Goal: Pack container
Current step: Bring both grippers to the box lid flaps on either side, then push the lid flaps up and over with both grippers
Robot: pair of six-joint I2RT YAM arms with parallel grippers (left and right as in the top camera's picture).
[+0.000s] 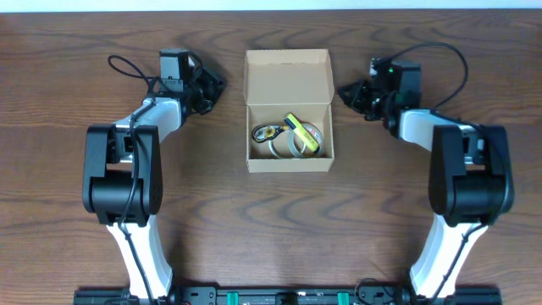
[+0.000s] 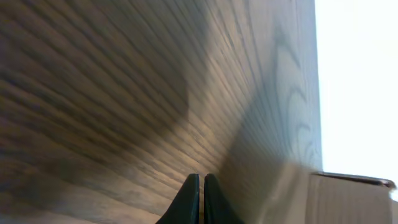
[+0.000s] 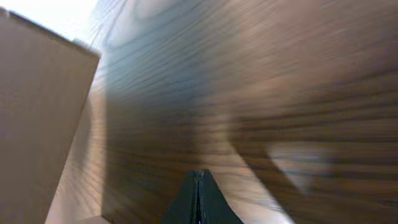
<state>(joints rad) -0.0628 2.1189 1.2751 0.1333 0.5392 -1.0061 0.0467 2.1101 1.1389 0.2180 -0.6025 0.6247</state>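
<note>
Starting at the left gripper [image 2: 201, 179]: two dark fingers drawn together, only a hairline between them, holding nothing. Right gripper [image 3: 199, 174]: fingers pressed tip to tip, also holding nothing. Both point inward toward the middle of the table [image 1: 68, 51], low over bare wood, each with open board directly ahead of its tips.

Container [image 1: 286, 76]: tan cardboard box, lid flap laid open toward the far edge, standing between the two grippers and touching neither. The left gripper sits off its far-left corner, the right gripper off its far-right corner, each near but with a clear strip of wood between. In the right wrist view one plain box wall rises at the left of the frame, apart from the fingers.

Contents, lower half of the box: white tape roll [image 1: 286, 146], yellow oblong item [image 1: 301, 134] lying slantwise across it, a dark-rimmed correction tape dispenser to its left.

Surface: dark brown wood grain, with shadows from the arms. A pale strip runs beyond the far table edge. Wide unoccupied wood lies in front of the box, between the two arm bases.
</note>
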